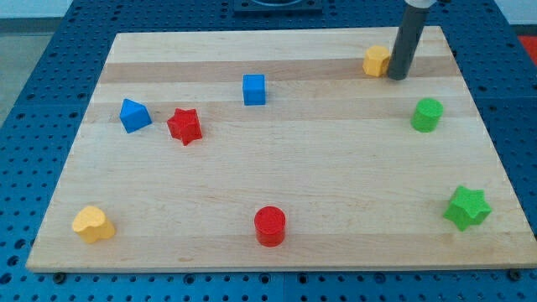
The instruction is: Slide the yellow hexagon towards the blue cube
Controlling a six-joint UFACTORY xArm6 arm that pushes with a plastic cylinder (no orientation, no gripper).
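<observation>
the yellow hexagon [377, 60] sits near the view's top right part of the worktop [277, 193], a small chunky block with flat facets and a matte painted look. my tip [397, 77] stands right against it at about 4 o'clock from the block, the dark rod's lower end touching or all but touching the hexagon's right side; the gap is too fine to judge. there is no pincer on this arm, only the straight, smooth, dark grey rod, so nothing is clenched or released and nothing is grasped.

the blue cube [254, 89] lies well apart from the hexagon, at roughly 8 o'clock from it, toward the middle of the view's upper half, a square-edged block.

further out, a green cylinder [426, 115] stands at about 5 o'clock from the hexagon, near the worktop's right edge. a green star [466, 207] rests lower down the same side. a red cylinder [270, 226] sits near the view's bottom centre. a red star [185, 126] lies at 8 o'clock from the blue cube, and just beside it, at its 9 o'clock, is a blue block with a sloped, roof-like top [134, 115]; the two are close but apart. a yellow heart-shaped block [92, 224] lies at the view's bottom left.

the worktop is pale wood with lengthwise grain bands, set on a blue perforated base [33, 101].
</observation>
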